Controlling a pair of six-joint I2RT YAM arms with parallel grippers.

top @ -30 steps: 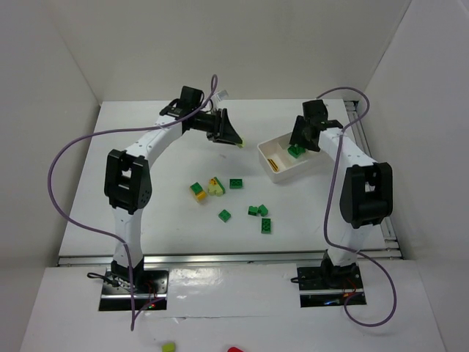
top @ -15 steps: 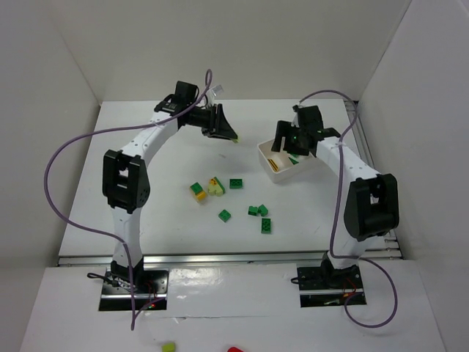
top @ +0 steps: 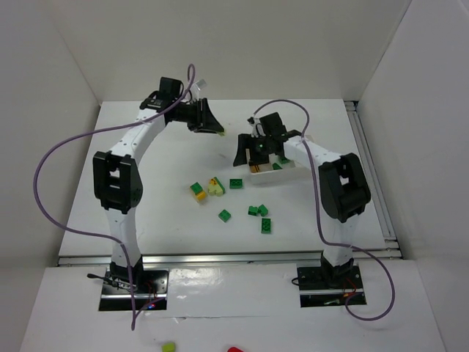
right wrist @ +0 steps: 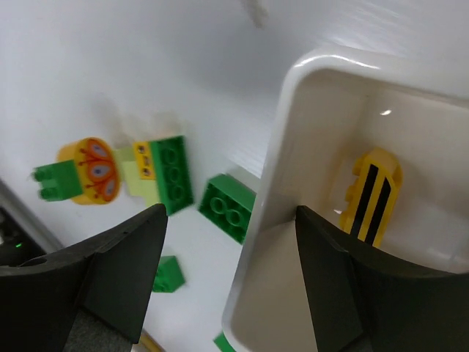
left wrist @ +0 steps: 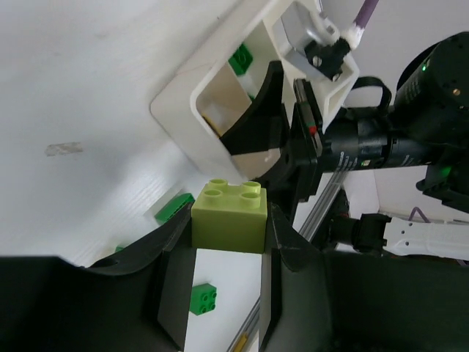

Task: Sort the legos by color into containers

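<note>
Left hand (left wrist: 229, 238) clenched on pale yellow-green lego (left wrist: 229, 218), held beside tray (left wrist: 182, 103). Likely light, rigid, slick: pinch flat sides, not studs. Right hand (right wrist: 227, 246) spread, empty, straddling tray wall.

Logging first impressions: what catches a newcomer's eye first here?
The left pincer grips a yellow-green lego brick above the far side of the table. The right pincer, open, straddles a wall of the white tray, a yellow black-striped piece inside. Green bricks lie scattered mid-table.
</note>
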